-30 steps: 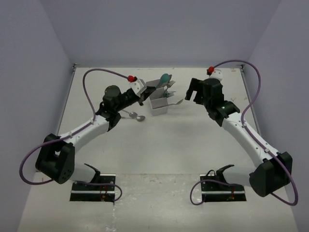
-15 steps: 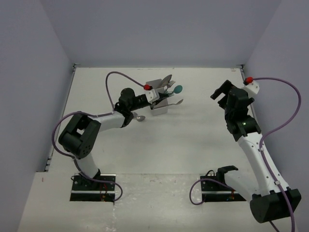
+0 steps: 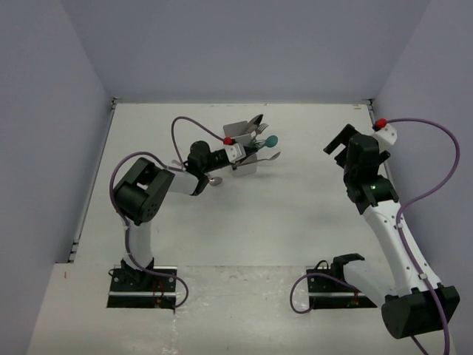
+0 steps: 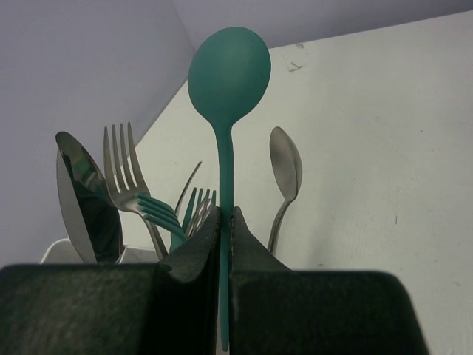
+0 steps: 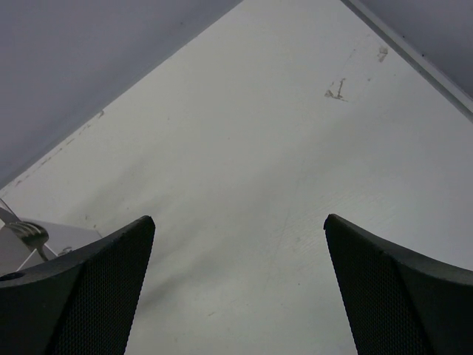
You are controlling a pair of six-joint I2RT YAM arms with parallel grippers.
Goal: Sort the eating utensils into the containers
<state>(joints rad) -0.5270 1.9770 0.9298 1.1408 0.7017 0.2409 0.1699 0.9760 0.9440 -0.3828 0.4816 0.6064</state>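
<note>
Our left tool [image 4: 224,218] is shut tight on the thin handle of a teal spoon [image 4: 229,70], the two fingers pressed together with only the handle between them. From above, this tool [image 3: 238,151] sits at the left side of the white box [image 3: 247,168], and the spoon's bowl [image 3: 272,140] pokes out past the box's right side. We cannot tell whether any part of the spoon rests inside a compartment yet.

Just beyond the grip, several utensils stand in the box: a broad silver knife [image 4: 85,200], a silver fork [image 4: 122,166], a teal fork [image 4: 159,214] and a silver spoon [image 4: 284,163]. We cannot make out which compartment holds which. We judge that most of the sorting is done and that the teal spoon is the piece in hand.

Further out, at least one silver spoon [image 3: 215,180] lies loose on the surface [image 3: 259,222], just near of the left arm's wrist and partly hidden by it. So we judge that this one is left to collect, and perhaps another under the arm.

Well to the right, our right tool [image 5: 238,220] hangs with its fingers spread wide, holding and touching nothing. It is raised above the surface [image 3: 338,140], well apart from the box.
</note>
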